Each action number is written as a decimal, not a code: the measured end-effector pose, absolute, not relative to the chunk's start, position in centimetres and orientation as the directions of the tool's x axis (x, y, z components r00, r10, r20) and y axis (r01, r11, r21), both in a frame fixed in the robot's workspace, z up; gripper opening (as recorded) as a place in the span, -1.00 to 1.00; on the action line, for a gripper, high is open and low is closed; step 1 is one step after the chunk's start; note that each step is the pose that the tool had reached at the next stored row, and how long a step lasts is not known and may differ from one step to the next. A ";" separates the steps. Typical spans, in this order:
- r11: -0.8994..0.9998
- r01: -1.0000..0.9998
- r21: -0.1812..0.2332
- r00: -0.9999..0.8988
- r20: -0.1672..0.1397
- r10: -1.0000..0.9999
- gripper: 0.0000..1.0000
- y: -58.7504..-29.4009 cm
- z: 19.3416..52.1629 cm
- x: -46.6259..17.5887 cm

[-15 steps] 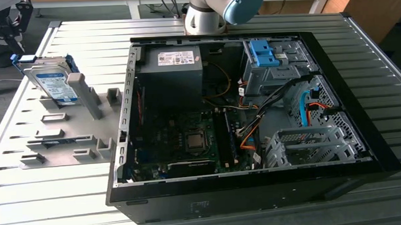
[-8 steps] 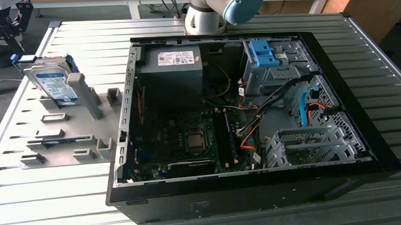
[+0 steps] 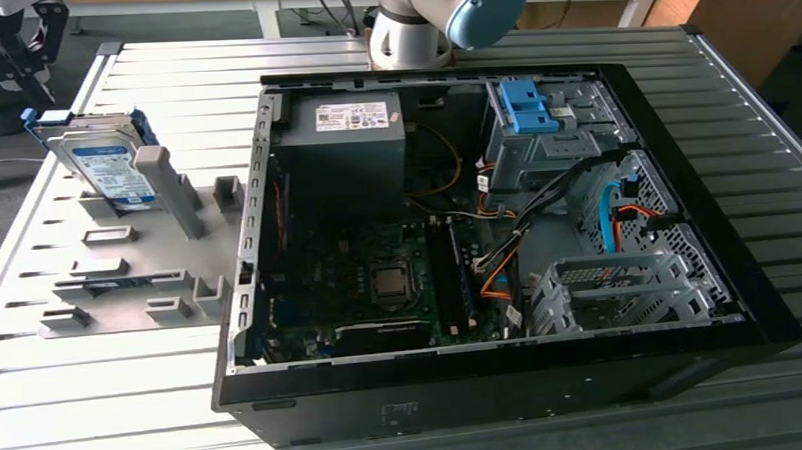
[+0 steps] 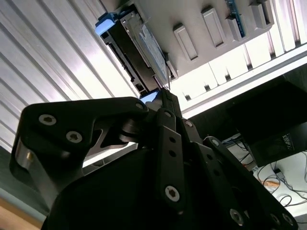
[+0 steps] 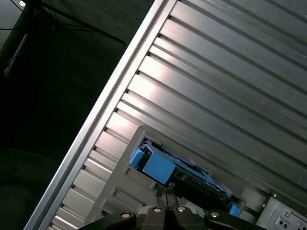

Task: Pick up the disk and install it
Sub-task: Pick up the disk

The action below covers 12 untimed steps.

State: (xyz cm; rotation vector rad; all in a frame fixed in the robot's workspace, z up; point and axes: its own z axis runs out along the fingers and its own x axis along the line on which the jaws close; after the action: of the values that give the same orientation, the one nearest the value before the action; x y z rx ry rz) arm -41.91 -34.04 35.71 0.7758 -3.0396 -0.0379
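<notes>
Pincer (image 4: 164, 92) closed, fingertips pressed together, gripped nothing, tips just beside blue rail of disk (image 3: 106, 165) | disk flat, silver, white-and-blue label, stood on edge in grey slotted rack (image 3: 136, 284) | tabletop (image 3: 114, 395) ribbed matte metal | open black computer case (image 3: 514, 406) beside rack, toward exterior view's right | dark floor (image 5: 48, 96) past tabletop edge

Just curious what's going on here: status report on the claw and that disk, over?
Claw shut, tips close to the disk. Disk standing on edge in grey holder, not installed. Nothing between them.
</notes>
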 end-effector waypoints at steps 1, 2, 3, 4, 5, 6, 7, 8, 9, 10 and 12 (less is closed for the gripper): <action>0.877 -0.480 0.023 -0.877 -0.005 -0.480 -0.79 -34.0 35.7 -41.9; 0.877 -0.480 0.023 -0.877 -0.005 -0.480 -0.79 -34.0 35.7 -41.9; 0.877 -0.480 0.023 -0.877 -0.005 -0.480 -0.79 -34.0 35.7 -41.9; 0.877 -0.481 0.023 -0.877 -0.005 -0.481 -0.79 -34.0 35.7 -41.9; 0.877 -0.481 0.023 -0.877 -0.005 -0.481 -0.79 -34.0 35.7 -41.9; 0.877 -0.481 0.023 -0.877 -0.005 -0.481 -0.79 -34.0 35.7 -41.9; 0.877 -0.481 0.023 -0.877 -0.005 -0.481 -0.79 -34.0 35.7 -41.9; 0.876 -0.481 0.023 -0.877 -0.005 -0.481 -0.79 -34.0 35.7 -41.9; 0.876 -0.481 0.023 -0.877 -0.005 -0.481 -0.79 -34.0 35.7 -41.9; 0.876 -0.482 0.023 -0.876 -0.006 -0.482 -0.79 -34.0 35.7 -41.9; 0.875 -0.483 0.023 -0.876 -0.006 -0.483 -0.79 -34.0 35.7 -41.9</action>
State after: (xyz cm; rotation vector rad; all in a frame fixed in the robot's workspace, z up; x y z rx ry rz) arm -41.91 -34.04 35.70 0.7838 -3.0421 -0.0368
